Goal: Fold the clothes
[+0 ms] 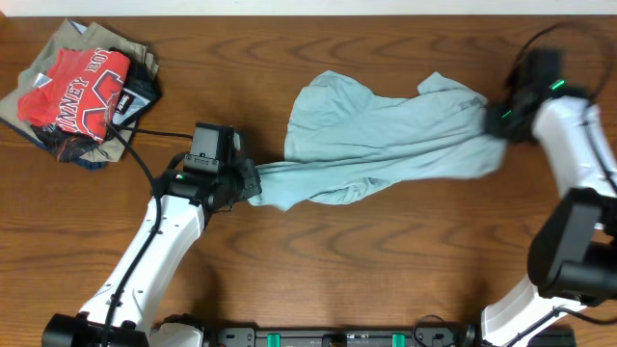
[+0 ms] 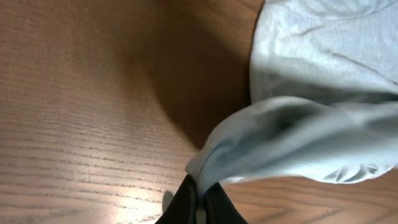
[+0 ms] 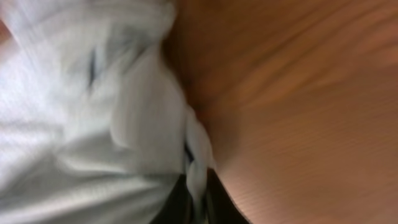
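The pale blue-grey garment (image 1: 386, 135) lies stretched across the middle of the wooden table, wrinkled, pulled taut between both arms. My left gripper (image 1: 251, 183) is shut on its left end; in the left wrist view the fabric (image 2: 298, 137) runs up out of the black fingers (image 2: 201, 202). My right gripper (image 1: 499, 120) is shut on its right end; in the right wrist view a bunched fold of the fabric (image 3: 112, 106) is pinched between the fingers (image 3: 198, 199). That view is blurred.
A pile of other garments with a red T-shirt with white lettering (image 1: 77, 92) on top sits at the back left corner. A black cable (image 1: 145, 135) runs from it to the left arm. The table's far edge (image 1: 308, 12) borders a white wall.
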Controlling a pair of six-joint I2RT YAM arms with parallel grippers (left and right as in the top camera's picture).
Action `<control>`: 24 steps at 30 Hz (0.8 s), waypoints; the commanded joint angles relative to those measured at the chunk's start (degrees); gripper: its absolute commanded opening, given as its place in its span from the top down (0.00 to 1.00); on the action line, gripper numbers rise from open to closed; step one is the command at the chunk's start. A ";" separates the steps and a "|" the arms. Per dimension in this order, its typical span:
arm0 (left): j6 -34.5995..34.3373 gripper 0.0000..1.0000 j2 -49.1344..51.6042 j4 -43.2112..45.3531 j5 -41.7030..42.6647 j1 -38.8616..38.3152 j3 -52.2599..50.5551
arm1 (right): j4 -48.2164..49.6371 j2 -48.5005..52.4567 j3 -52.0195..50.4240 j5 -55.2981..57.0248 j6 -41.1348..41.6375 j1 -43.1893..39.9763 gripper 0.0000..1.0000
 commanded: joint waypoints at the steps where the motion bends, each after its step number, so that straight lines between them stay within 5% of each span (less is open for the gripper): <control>1: -0.26 0.94 -0.17 0.04 -0.79 0.26 0.63 | -5.27 -2.38 9.35 5.70 -2.49 -1.57 0.66; 10: -0.24 0.94 -0.17 0.02 -0.79 0.26 0.63 | -12.13 -2.10 6.78 1.88 -1.99 -0.74 0.30; 14: -0.20 0.94 -0.17 0.02 -0.79 0.26 0.63 | -10.82 -2.10 -0.11 2.08 -1.36 -0.94 0.29; 24: 0.20 0.94 -0.17 0.04 -0.81 0.26 0.63 | -5.53 -2.10 -14.95 14.73 15.47 -6.05 0.25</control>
